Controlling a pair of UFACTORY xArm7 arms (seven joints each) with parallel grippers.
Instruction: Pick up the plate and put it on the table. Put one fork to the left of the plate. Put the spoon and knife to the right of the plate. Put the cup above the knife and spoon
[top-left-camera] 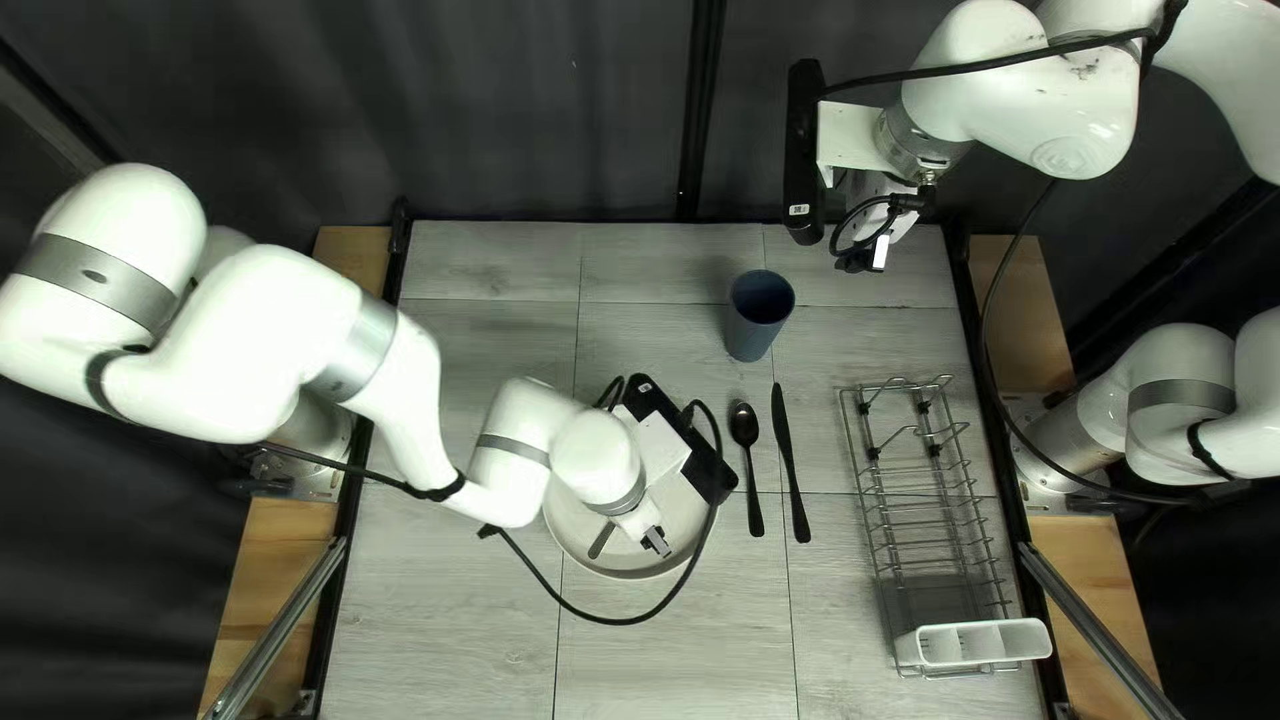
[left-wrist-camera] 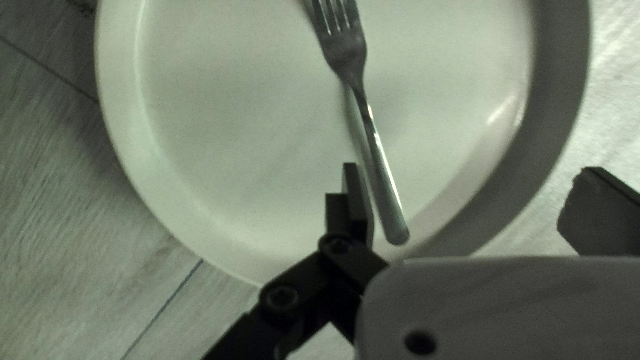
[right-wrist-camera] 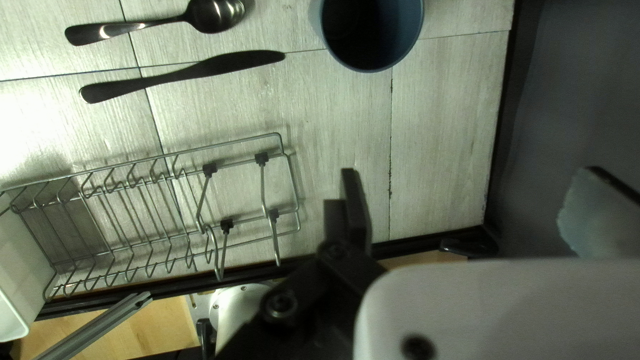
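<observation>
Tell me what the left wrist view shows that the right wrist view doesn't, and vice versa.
Only the left wrist view: the plate, with the fork lying on it.
Only the right wrist view: the spoon, knife, cup, wire rack with its white holder, and the table's edge.
Both: pale tabletop and, standing open, their own left gripper or right gripper.

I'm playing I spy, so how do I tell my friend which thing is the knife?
Find the wire rack at the right of the top left view. Just left of it lie two dark, slim things. The knife is nearer the rack, with a long blade, not a round bowl like the spoon.
</observation>
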